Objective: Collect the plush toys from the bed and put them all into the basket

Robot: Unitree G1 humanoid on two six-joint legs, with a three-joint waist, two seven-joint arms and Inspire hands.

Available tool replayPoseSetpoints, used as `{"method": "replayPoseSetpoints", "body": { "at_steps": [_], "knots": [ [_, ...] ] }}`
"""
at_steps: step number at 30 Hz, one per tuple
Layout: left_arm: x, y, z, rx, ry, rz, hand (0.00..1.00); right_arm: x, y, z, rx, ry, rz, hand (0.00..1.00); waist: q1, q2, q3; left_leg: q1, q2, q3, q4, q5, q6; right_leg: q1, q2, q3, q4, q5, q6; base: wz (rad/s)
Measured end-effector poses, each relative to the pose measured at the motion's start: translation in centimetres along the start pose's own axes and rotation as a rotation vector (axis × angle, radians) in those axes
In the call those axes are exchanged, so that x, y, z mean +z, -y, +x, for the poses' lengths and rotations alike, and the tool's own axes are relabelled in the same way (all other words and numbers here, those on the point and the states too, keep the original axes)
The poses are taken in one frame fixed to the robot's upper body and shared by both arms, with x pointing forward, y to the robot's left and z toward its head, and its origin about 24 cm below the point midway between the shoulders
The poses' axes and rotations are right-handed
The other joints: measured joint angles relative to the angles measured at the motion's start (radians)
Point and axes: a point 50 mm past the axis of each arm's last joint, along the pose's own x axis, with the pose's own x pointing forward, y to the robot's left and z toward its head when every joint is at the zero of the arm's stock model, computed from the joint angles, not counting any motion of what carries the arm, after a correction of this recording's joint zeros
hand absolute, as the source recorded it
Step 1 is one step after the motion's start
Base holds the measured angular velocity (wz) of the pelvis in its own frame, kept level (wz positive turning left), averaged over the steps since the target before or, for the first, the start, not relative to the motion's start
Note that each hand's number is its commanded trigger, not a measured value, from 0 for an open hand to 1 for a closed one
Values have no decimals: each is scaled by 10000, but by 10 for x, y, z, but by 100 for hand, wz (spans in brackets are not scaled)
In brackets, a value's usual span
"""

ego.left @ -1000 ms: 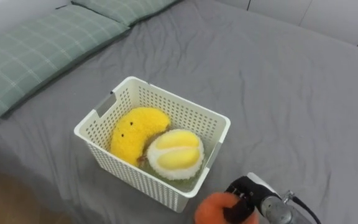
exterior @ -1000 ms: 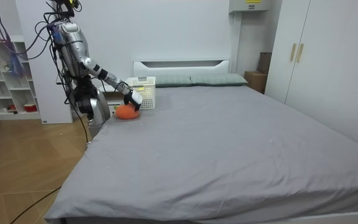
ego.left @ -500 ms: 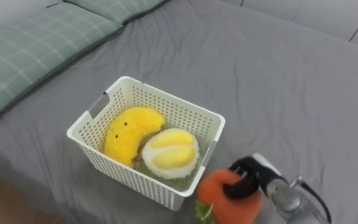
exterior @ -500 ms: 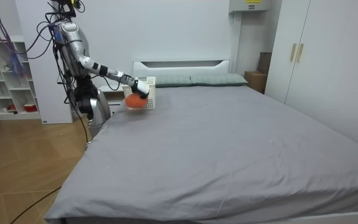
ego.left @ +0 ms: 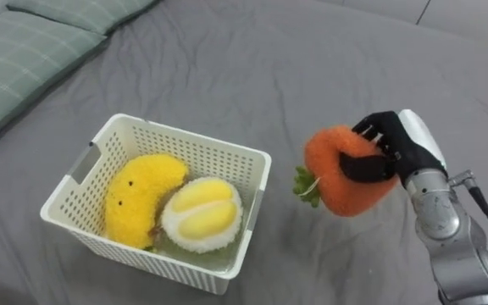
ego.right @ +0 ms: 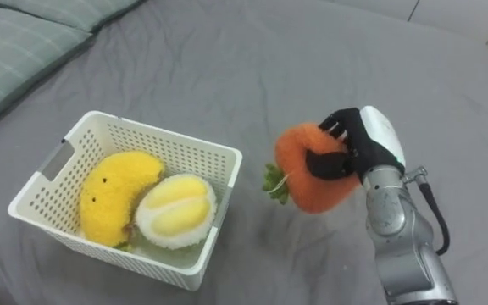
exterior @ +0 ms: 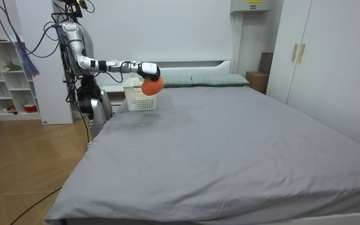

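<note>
**Right hand and toy beside the basket.** We see the right hand [ego.left: 407,146] held above the grey bed [ego.left: 252,68], to the right of the white lattice basket [ego.left: 146,254]. Its dark fingers and thumb are curled round an orange plush carrot [ego.left: 341,174], which they grip firmly. The carrot hangs clear of the sheet and apart from the basket. Its green leaf tuft [ego.left: 305,186] points toward the basket's right wall.

Two toys lie touching inside the basket. A yellow plush banana [ego.left: 138,199] fills the left half, and a pale yellow plush durian [ego.left: 200,213] fills the right half. The basket rests on the sheet, and green checked pillows [ego.left: 24,59] lie beyond its far left corner.

In the room view the robot stands on the wooden floor at the bedside, near the basket. Its right arm reaches out level over the mattress, and the carrot sits just to the room view's right of the basket. White shelves [exterior: 5,75] stand well to the room view's left of the basket.
</note>
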Motion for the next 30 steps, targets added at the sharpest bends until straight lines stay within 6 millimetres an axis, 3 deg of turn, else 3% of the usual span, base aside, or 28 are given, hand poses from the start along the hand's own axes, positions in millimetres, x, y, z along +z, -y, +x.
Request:
{"method": "replayPoseSetpoints", "body": {
  "at_steps": [12, 17, 22, 23, 25, 26, 27, 30],
  "knots": [
    [-10, -8, -2, 105, -235, -163, 0, 58, 38, 6, -1468, 2163, 176, 100, 63, 13, 4, -28, -4, -134, 42, -15, 4, 20, 0, -74, 40, 3, -3, 1],
    [-10, -7, -2, 47, -251, -59, 0, 71, 38, 9, -1431, 2536, 127, 100, 341, -6, 6, -12, -7, -161, 59, -13, 2, 69, 2, -108, 38, 3, -2, 2],
    [-4, -4, 0, -29, -126, -46, 0, 81, 27, 11, -761, 2718, -395, 89, 560, -43, 27, -193, -36, -362, 66, -11, 1, 3, -9, -288, 37, 3, -1, 10],
    [-4, -4, 0, -32, -124, -49, 0, 82, 28, 12, -748, 2735, -394, 82, 600, -44, 29, -215, -39, -394, 73, -9, -1, 3, -8, -317, 36, 3, -1, 14],
    [0, 1, 1, -147, -21, -66, 0, 90, 30, 12, -775, 2915, -430, 57, 781, -48, 30, -269, -47, -466, 95, -5, -6, 1, -13, -445, 24, 3, -1, 12],
    [1, 2, 1, -177, -6, -67, 0, 92, 31, 11, -830, 2976, -441, 16, 821, -52, 29, -302, -57, -518, 108, -2, -7, 1, -18, -533, 20, 3, -1, 20],
    [1, 3, 1, -214, -23, -68, 0, 96, 33, 11, -880, 3099, -435, 0, 878, -66, 36, -344, -96, -664, 128, 10, -16, 8, -29, -653, 12, 3, 0, 22],
    [0, 4, 2, -226, -184, -145, 0, 110, 28, 12, -691, 3468, -539, 0, 899, -71, 42, -358, -134, -839, 190, 19, -19, 87, -46, -884, -12, 0, 5, 18]
  ]
}}
